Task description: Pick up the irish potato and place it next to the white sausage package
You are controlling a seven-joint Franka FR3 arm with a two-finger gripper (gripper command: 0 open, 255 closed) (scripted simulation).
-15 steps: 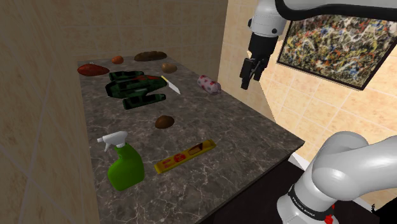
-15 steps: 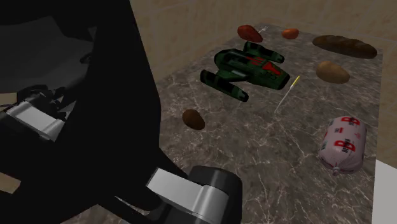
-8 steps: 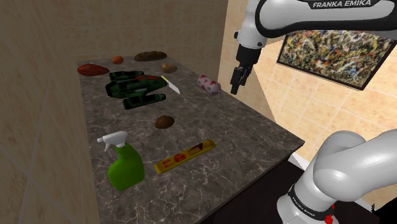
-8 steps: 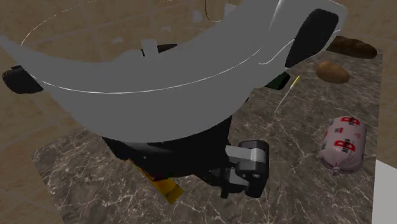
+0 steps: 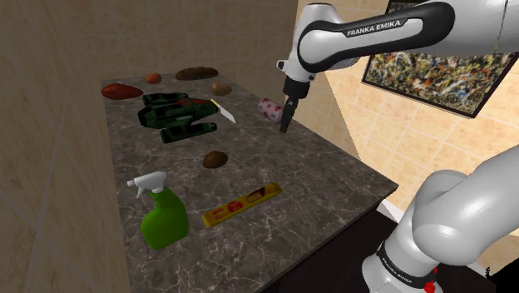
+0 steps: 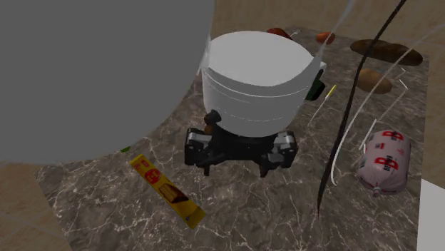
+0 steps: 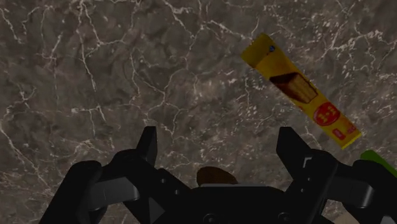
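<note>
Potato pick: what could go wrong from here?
1. Two similar brown lumps, the near potato and the far potato: the wrong one could get picked.
2. The near potato sits back by the palm, not between the open fingers; a straight descent would likely miss.
3. The yellow packet lies close and could get nudged.

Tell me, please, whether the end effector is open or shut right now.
Open. In the wrist view the end effector has its two black fingers standing well apart, with bare counter showing between them.

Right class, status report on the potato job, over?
Gripper open, empty, above the counter. Potato lying loose on counter. Path to sausage package looks clear.
</note>
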